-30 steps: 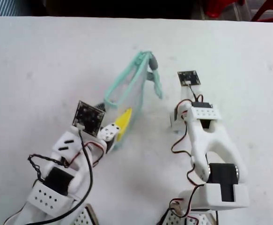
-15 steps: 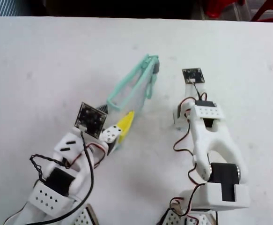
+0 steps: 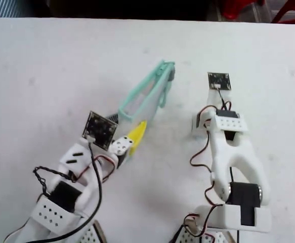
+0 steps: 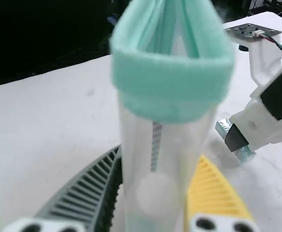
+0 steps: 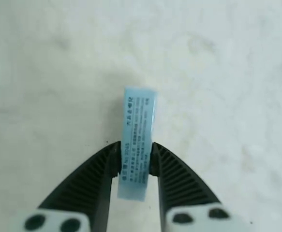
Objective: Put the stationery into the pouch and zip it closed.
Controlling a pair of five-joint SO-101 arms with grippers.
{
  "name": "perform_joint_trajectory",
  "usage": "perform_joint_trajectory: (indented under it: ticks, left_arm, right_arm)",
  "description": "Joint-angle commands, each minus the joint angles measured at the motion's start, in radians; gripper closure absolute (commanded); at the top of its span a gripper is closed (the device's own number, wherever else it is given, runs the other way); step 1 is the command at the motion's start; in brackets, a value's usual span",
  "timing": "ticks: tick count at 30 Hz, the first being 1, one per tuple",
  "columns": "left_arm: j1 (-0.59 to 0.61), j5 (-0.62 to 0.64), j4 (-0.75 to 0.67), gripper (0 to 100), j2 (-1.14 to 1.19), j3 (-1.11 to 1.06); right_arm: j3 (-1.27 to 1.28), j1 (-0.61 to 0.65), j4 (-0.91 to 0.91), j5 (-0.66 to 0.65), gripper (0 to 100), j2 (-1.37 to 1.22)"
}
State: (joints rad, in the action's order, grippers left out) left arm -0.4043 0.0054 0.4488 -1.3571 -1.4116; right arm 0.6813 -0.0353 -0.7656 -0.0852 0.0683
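Since a second ago the pouch [image 3: 150, 94] has gone thinner and its far end has swung toward my right arm, which slid away sideways. My left claw [image 4: 155, 191] is clenched on the pouch's near end. My right claw [image 5: 135, 158] pinches a small blue strip [image 5: 140, 116] above the white desk [image 3: 51, 66], near the pouch
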Motion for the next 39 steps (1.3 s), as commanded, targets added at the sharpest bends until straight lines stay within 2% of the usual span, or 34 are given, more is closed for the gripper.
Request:
perform_joint_trajectory:
  ticks: [1, 4, 7, 8, 10, 14, 17, 23, 24, 26, 30, 32, 36, 39]
  left_arm:
    - [0.007, 0.0, -0.012, 80, -0.001, 0.029]
    - [0.007, 0.0, -0.012, 80, -0.001, 0.029]
    - [0.007, 0.0, -0.012, 80, -0.001, 0.026]
    - [0.007, 0.0, -0.012, 80, -0.001, 0.026]
    - [0.007, 0.0, -0.012, 80, -0.001, 0.026]
    - [0.007, 0.0, -0.011, 80, -0.001, 0.026]
    - [0.008, 0.0, -0.011, 80, -0.001, 0.026]
    - [0.007, 0.0, -0.011, 83, -0.001, 0.026]
    - [0.007, 0.0, -0.011, 83, -0.001, 0.026]
    - [0.007, 0.0, -0.011, 83, -0.001, 0.026]
    - [0.007, 0.002, -0.011, 83, -0.001, 0.026]
    - [0.008, 0.002, -0.011, 83, -0.001, 0.026]
    - [0.021, 0.002, -0.011, 83, -0.001, 0.032]
    - [0.031, 0.002, -0.014, 83, -0.001, 0.032]
  right_arm:
    - [-0.006, 0.001, 0.021, -0.028, 98.1, 0.054]
    - [-0.009, -0.059, 0.021, 0.009, 98.1, 0.068]
    - [-0.003, -0.16, 0.028, 0.209, 98.2, 0.097]
    - [0.002, -0.18, 0.028, 0.239, 98.2, 0.101]
    - [0.017, -0.17, 0.035, 0.189, 98.2, 0.108]
    - [0.044, 0.002, 0.035, -0.038, 98.2, 0.105]
    - [0.061, 0.042, 0.036, -0.064, 98.2, 0.11]
    - [0.054, -0.217, 0.09, 0.247, 98.2, 0.11]
    - [0.054, -0.234, 0.094, 0.267, 98.2, 0.11]
    - [0.054, -0.203, 0.096, 0.203, 98.2, 0.11]
    - [0.069, -0.012, 0.088, -0.018, 98.2, 0.11]
    - [0.089, 0.042, 0.09, -0.084, 98.2, 0.117]
    - [0.124, 0.015, 0.084, -0.074, 98.2, 0.213]
    - [0.18, -0.035, 0.056, 0.018, 98.2, 0.375]
